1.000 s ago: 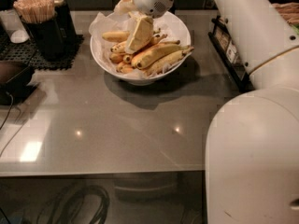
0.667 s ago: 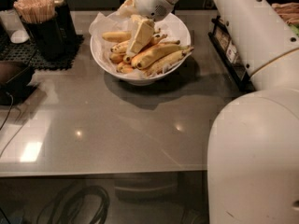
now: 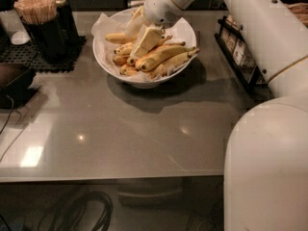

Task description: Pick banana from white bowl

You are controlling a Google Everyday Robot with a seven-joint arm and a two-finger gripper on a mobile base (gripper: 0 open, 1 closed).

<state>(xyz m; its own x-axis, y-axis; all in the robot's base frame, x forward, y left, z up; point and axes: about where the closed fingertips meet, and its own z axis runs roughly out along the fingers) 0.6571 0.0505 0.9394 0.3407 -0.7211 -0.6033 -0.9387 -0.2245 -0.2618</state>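
Surroundings: grey tabletop [image 3: 120,129], glossy, with light spots. Far left, a black holder of wooden sticks [image 3: 37,11] on a black mat [image 3: 24,57]; a dark rounded object [image 3: 12,81] at the left edge, in front of the mat. Right of the bowl, a dark rack [image 3: 236,52] holding small packets. The white robot arm [image 3: 260,37] reaches in from the right and hides the right side.

Obstruction: the gripper [image 3: 140,41] hangs over the bowl's middle, low among the fruit, covering part of the pile; spread or closed cannot be told.

Task item: the banana [image 3: 166,53], long, curved, yellow with brown speckles, lies in the white bowl [image 3: 188,32] on its right side, among shorter bananas, on crinkled white paper [image 3: 102,25]
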